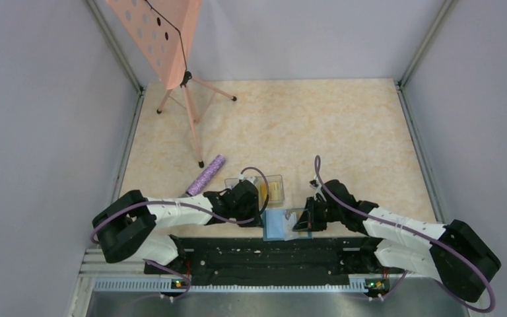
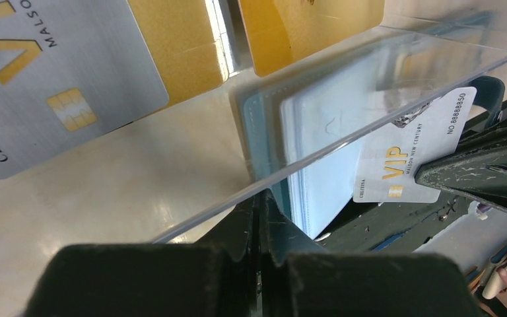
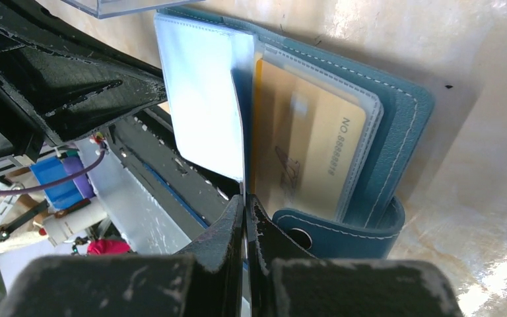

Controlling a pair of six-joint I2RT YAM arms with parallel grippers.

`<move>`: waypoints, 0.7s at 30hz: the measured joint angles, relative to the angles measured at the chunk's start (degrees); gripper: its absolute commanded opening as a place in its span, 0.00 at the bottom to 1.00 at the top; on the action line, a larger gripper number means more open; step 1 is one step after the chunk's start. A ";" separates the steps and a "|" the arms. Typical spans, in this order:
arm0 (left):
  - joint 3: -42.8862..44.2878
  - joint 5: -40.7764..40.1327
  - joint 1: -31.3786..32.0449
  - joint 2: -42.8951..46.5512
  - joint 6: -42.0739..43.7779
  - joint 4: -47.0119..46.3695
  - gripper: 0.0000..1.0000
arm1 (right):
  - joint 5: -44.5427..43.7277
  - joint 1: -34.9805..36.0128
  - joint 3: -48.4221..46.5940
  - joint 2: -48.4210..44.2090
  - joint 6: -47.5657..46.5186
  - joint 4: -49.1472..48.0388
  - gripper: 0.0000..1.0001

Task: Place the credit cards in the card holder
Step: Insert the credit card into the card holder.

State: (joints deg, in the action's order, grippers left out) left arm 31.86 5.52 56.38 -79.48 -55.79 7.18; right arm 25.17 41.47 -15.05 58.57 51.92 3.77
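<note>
Pinching a white card [image 2: 406, 148] is the right hand [image 3: 245, 198]; the left hand [image 2: 259, 195] clamps the card holder's edge [image 2: 396, 79].

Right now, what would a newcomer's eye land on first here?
Probably the open teal card holder at the near edge of the table, a gold card in its clear slot. The right jaws pinch a white VIP card by it, while the left jaws are shut on the holder's edge. At the far left stands a pink perforated board on a tripod.
</note>
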 measured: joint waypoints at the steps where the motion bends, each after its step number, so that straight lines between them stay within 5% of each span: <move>1: 0.11 0.02 -0.02 -0.09 0.04 0.11 0.00 | 0.17 -0.15 0.00 0.17 -0.11 -0.11 0.00; 21: 1.70 0.46 0.11 -1.88 0.26 0.39 0.00 | 4.74 -3.72 0.02 4.24 -2.32 -4.81 0.00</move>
State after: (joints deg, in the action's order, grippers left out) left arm 33.56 5.98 56.49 -81.36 -55.53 7.57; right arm 29.91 37.76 -15.03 62.81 49.60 -1.04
